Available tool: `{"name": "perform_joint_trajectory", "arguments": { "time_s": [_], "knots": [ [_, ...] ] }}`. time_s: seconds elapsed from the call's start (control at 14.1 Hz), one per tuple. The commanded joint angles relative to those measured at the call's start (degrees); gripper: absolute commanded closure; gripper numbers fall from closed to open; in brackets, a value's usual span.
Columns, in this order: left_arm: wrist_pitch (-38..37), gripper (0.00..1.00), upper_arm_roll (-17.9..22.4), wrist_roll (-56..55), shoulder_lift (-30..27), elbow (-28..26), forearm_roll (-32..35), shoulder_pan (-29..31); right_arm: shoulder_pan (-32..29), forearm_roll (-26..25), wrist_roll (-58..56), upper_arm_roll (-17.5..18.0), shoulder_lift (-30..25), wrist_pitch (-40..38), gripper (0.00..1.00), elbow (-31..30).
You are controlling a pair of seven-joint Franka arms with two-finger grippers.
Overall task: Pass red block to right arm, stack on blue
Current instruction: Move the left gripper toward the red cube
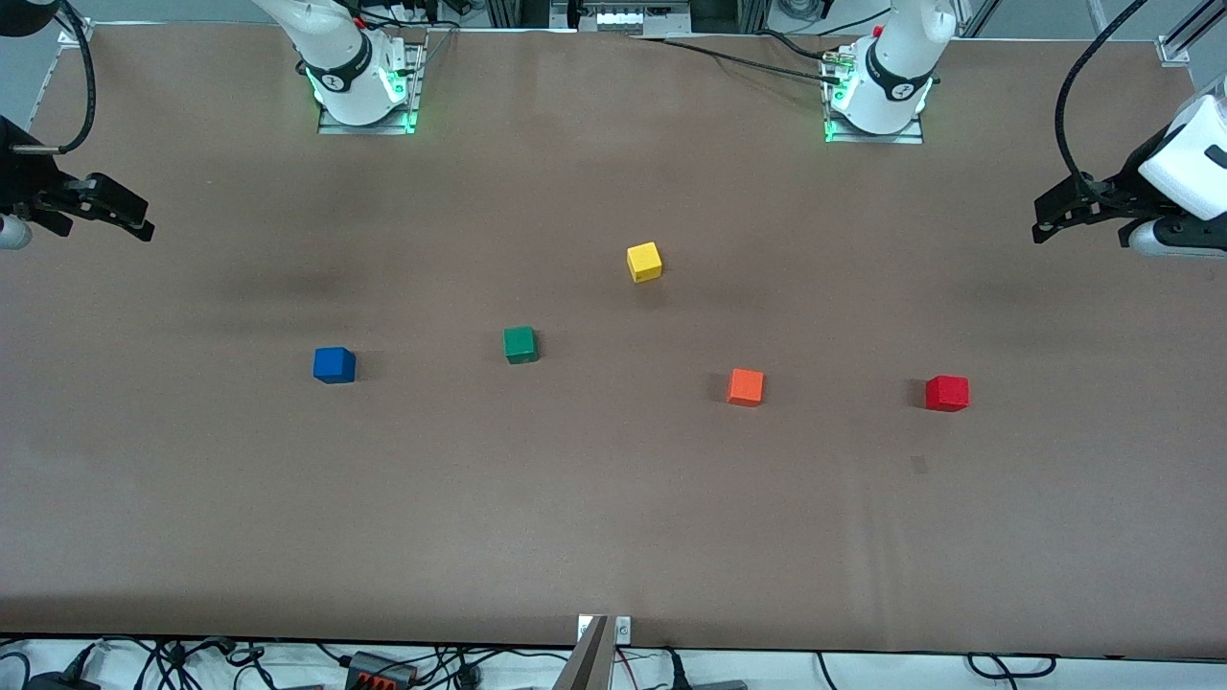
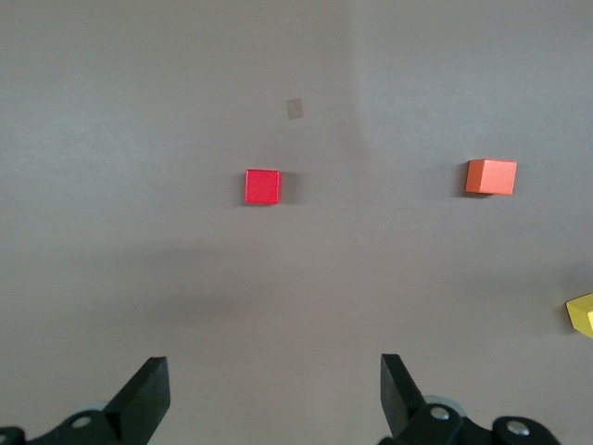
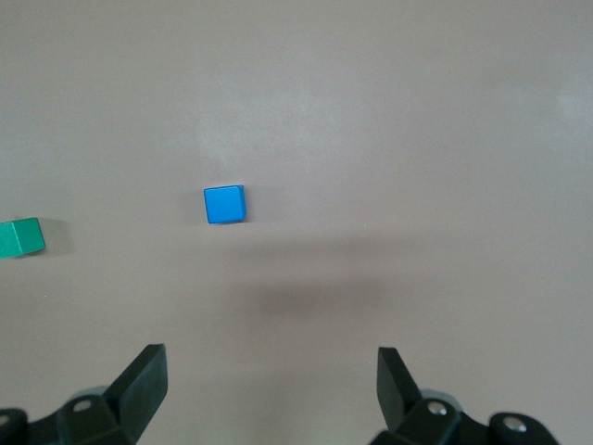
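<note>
The red block (image 1: pixel 947 393) (image 2: pixel 262 186) sits alone on the brown table toward the left arm's end. The blue block (image 1: pixel 334 365) (image 3: pixel 225 204) sits toward the right arm's end. My left gripper (image 1: pixel 1047 216) (image 2: pixel 275 371) hangs open and empty over the table's edge at its own end, well apart from the red block. At the other end my right gripper (image 1: pixel 134 216) (image 3: pixel 271 362) is raised over the table edge, open with nothing between its fingers, away from the blue block.
Between the red and blue blocks lie an orange cube (image 1: pixel 745 386) (image 2: pixel 490 177), a green cube (image 1: pixel 520 344) (image 3: pixel 20 237) and a yellow cube (image 1: pixel 644 262) (image 2: pixel 582 313). A small dark mark (image 1: pixel 918 465) lies near the red block. Cables run along the table edge nearest the front camera.
</note>
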Motion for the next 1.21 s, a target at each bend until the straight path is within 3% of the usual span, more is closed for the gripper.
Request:
{"name": "perform_joint_trajectory", "arguments": {
  "time_s": [0.0, 0.57, 1.13],
  "knots": [
    [-1.28, 0.0, 0.18, 1.32, 0.68, 1.67, -0.61, -0.09, -0.78, 0.53, -1.11, 0.49, -0.4, -0.08, 0.0, -0.29],
    [-1.19, 0.0, 0.18, 1.32, 0.77, 1.94, -1.05, -0.09, -0.69, 0.62, -1.2, 0.49, -0.67, -0.69, 0.0, -0.29],
    [-2.24, 0.0, 0.27, 0.62, 4.89, 4.57, -1.23, -0.61, 0.98, 0.62, -1.11, 0.58, -0.58, -0.69, 0.0, -0.2]
  ]
}}
